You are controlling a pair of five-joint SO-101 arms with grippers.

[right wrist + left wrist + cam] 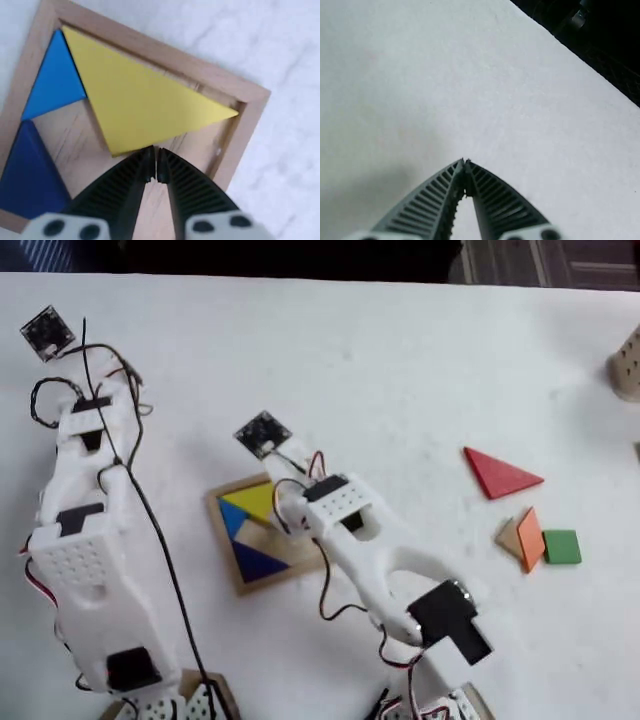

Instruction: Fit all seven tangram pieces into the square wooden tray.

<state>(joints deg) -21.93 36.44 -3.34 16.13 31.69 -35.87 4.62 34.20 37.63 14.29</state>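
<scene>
Right wrist view: the right gripper [154, 157], closed tight and empty, is hovering over the wooden tray [150, 50], the yellow triangle's [135, 100] short edge lying crosswise just ahead.

Left gripper [465, 172] hangs over the white table [470, 75], its two grey ribbed fingers [427, 210] drawn together so that the tips touch, a narrow wedge of tabletop showing between them farther back. A soft shadow [365, 190] lies on the table just beside one finger. The table's far edge runs at a slant, with a dark background [605, 45] beyond it
</scene>
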